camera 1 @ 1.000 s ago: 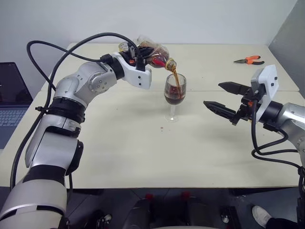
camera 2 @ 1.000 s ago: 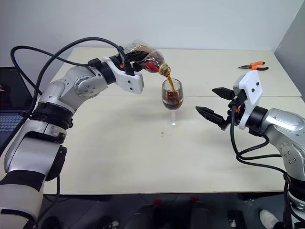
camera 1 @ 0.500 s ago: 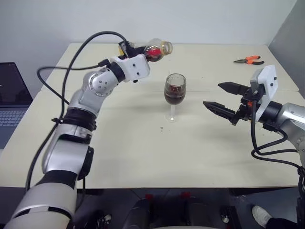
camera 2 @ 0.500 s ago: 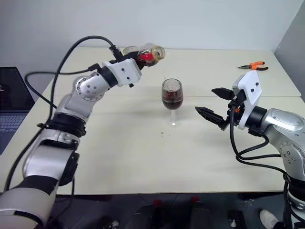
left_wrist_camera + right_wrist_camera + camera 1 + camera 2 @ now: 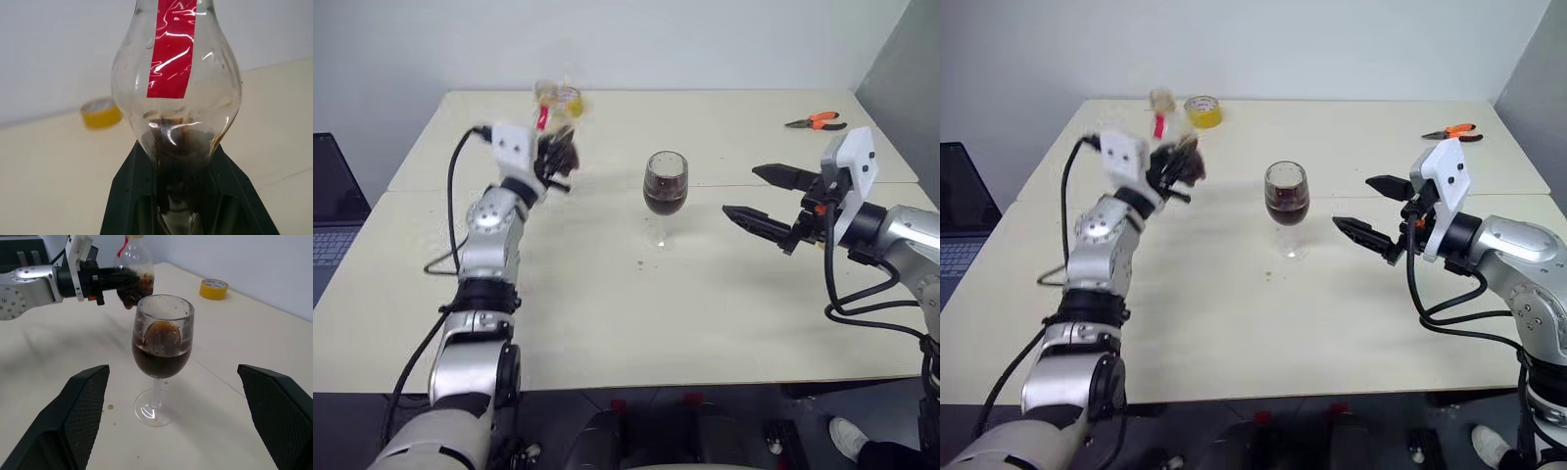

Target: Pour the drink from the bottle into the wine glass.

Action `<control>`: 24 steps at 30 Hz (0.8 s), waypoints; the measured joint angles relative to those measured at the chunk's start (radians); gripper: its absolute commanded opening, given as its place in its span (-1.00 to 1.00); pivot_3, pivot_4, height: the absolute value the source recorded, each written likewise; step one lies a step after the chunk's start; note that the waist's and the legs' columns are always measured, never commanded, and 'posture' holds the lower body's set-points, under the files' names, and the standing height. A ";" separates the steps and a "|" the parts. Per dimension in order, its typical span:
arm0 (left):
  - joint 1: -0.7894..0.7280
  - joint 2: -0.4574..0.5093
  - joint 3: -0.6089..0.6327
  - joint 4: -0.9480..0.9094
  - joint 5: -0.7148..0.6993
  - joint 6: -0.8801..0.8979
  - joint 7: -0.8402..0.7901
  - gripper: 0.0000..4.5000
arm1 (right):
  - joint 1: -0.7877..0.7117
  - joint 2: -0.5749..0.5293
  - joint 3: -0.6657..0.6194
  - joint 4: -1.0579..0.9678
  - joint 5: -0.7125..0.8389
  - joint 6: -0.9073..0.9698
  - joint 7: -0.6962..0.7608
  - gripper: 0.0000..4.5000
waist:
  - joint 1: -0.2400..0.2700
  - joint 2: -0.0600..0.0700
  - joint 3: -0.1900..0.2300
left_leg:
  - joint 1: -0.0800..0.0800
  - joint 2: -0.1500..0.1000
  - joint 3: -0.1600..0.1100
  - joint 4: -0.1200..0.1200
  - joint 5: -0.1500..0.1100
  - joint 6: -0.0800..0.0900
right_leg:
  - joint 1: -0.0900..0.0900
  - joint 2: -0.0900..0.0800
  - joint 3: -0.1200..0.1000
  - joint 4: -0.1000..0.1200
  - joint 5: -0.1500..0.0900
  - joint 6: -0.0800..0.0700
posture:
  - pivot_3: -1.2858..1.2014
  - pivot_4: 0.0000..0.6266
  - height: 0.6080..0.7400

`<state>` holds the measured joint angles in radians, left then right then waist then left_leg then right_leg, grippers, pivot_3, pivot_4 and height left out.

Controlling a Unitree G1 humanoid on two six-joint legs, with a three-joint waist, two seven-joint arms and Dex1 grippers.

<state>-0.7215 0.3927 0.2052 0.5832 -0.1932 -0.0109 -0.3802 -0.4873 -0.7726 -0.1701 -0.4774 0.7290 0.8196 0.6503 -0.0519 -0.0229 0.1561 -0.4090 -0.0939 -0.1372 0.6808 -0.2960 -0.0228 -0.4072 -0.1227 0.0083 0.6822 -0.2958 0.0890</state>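
The wine glass [image 5: 665,186] stands mid-table, its bowl about half full of the dark drink [image 5: 160,360]. To its left my left gripper [image 5: 1178,164] is shut on the lower body of the bottle [image 5: 134,269]. The bottle is held upright above the table, with its red label [image 5: 172,49] facing the wrist camera and a little dark drink left in the bottom. Black fingers [image 5: 132,191] clamp it from both sides. Right of the glass my right gripper [image 5: 741,193] hovers open, pointing at the glass without touching it.
A yellow tape roll [image 5: 1202,110] lies at the table's far edge behind the bottle. Orange-handled pliers [image 5: 818,121] sit at the far right. A laptop [image 5: 328,211] stands off the table's left side. Small dark drops [image 5: 641,262] dot the table near the glass's foot.
The pour has ended. My left arm swung the bottle left and down, away from the glass, and rolled it from tipped to upright. The right gripper stayed where it was.
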 measured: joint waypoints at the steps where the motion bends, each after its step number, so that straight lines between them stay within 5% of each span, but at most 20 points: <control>1: 0.014 0.000 0.008 -0.002 -0.004 0.000 0.006 -0.71 | -0.004 0.002 0.001 0.001 0.000 0.000 0.001 1.00 | 0.002 0.000 0.000 | 0.000 0.000 0.000 0.000 0.000 0.000 | 0.000 0.000 0.000 0.000 0.000 0.000 | 0.03 -0.52 1.00; 14: 0.091 -0.041 0.108 0.068 -0.048 -0.117 0.093 -0.71 | -0.049 0.018 0.046 0.036 -0.005 -0.007 0.037 1.00 | 0.015 -0.001 -0.001 | 0.000 0.000 0.001 0.000 0.000 0.000 | 0.000 -0.001 0.001 -0.001 0.000 0.000 | 0.03 -0.52 1.00; 24: 0.107 -0.053 0.108 0.168 -0.047 -0.215 0.093 0.71 | -0.060 0.025 0.059 0.052 -0.015 -0.018 0.048 1.00 | 0.016 -0.001 -0.002 | 0.000 0.000 0.002 0.001 0.000 0.000 | 0.000 -0.001 0.001 0.000 0.000 0.000 | 0.03 -0.52 1.00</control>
<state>-0.6141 0.3394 0.3130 0.7517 -0.2406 -0.2261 -0.2874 -0.5470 -0.7479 -0.1110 -0.4255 0.7139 0.8012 0.6981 -0.0359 -0.0240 0.1544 -0.4086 -0.0944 -0.1357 0.6814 -0.2960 -0.0229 -0.4068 -0.1238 0.0091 0.6817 -0.2957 0.0889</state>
